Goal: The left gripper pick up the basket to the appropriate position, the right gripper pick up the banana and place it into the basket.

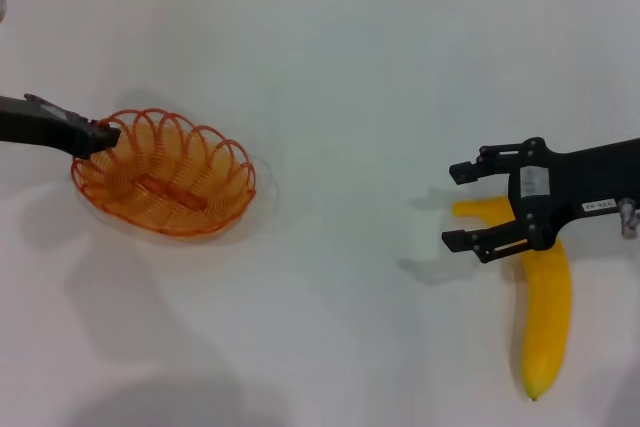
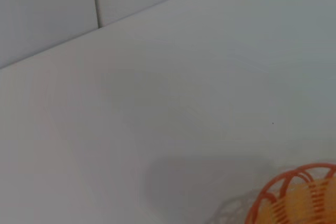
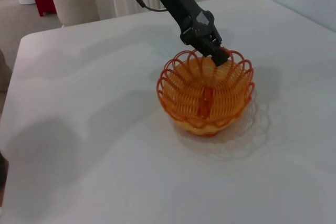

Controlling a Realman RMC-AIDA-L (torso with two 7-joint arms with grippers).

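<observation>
Head view: right hand (image 1: 462, 205) covers part of banana (image 1: 545, 317).

left claw (image 1: 103, 134) clamped, right claw (image 1: 458, 207) spread

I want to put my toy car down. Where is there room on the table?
Room: the bare white table between the basket and the banana. Crowded: the left gripper on the basket's rim, the right gripper above the banana.
</observation>
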